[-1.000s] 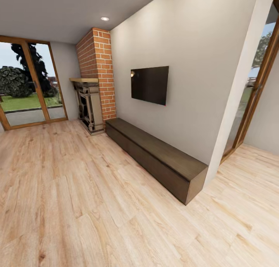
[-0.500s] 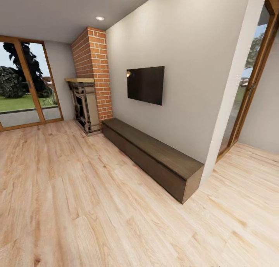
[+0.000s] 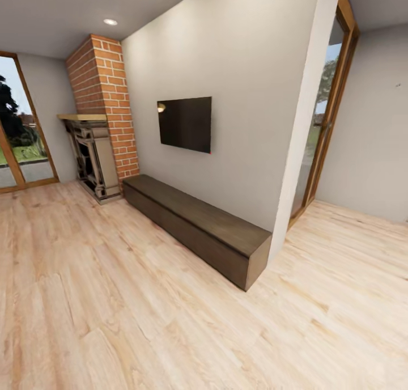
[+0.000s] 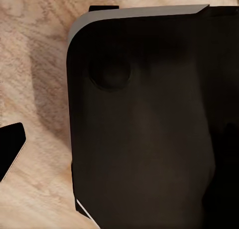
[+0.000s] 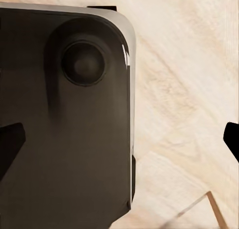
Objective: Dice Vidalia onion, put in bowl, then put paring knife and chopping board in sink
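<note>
I am in a living room, and the sink, onion, chopping board, paring knife, bowl and countertop are all out of view. In the right wrist view my right gripper [image 5: 119,141] hangs over the robot's black base [image 5: 64,139] and pale wooden floor [image 5: 184,89]. Its two dark fingertips [image 5: 10,144] sit far apart at the picture's edges with nothing between them. In the left wrist view my left gripper [image 4: 119,149] is over the same black base [image 4: 149,129]. One dark fingertip [image 4: 10,149] stands far out to the side, and the other is lost against the black.
A long dark low cabinet [image 3: 198,225] runs along the grey wall under a black wall screen [image 3: 184,123]. A brick chimney with fireplace [image 3: 99,146] stands at the left. Glass doors [image 3: 17,135] are at the far left. A doorway [image 3: 323,135] opens past the wall's end on the right.
The whole head view has slid left: the camera has turned right. The cabinet, screen and fireplace sit further left, and more of the room beyond the right doorway shows.
</note>
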Controlling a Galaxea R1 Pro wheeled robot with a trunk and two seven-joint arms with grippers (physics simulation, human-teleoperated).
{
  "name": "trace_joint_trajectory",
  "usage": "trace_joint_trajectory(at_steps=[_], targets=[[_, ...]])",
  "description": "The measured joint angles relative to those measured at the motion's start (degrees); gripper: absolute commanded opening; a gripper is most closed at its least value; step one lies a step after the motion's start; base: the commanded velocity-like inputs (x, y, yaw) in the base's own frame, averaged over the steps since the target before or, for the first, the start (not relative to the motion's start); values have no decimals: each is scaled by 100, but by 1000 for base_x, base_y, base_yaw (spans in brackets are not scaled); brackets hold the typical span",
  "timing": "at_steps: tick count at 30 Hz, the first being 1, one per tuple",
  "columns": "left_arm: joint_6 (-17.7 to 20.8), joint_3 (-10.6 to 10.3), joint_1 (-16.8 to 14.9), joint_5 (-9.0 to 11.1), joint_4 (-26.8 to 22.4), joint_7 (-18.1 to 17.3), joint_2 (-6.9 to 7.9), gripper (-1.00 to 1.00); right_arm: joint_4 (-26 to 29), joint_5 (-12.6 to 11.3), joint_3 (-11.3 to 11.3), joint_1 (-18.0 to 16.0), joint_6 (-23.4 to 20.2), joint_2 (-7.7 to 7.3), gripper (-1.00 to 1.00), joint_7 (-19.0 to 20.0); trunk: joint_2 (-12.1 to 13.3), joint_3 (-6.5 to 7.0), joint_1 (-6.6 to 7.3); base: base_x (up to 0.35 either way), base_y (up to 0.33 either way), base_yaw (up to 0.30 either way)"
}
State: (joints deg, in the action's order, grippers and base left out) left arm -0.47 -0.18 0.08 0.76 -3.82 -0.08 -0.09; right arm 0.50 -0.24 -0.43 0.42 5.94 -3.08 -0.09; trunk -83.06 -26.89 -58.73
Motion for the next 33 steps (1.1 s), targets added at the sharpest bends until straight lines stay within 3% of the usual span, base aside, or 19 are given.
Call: trace_joint_trajectory(at_steps=[33], targets=[[0, 1, 0, -3, 0, 0, -1, 100, -1, 0, -2, 0, 0, 44, 100, 1, 0, 0, 0, 0, 0, -291]])
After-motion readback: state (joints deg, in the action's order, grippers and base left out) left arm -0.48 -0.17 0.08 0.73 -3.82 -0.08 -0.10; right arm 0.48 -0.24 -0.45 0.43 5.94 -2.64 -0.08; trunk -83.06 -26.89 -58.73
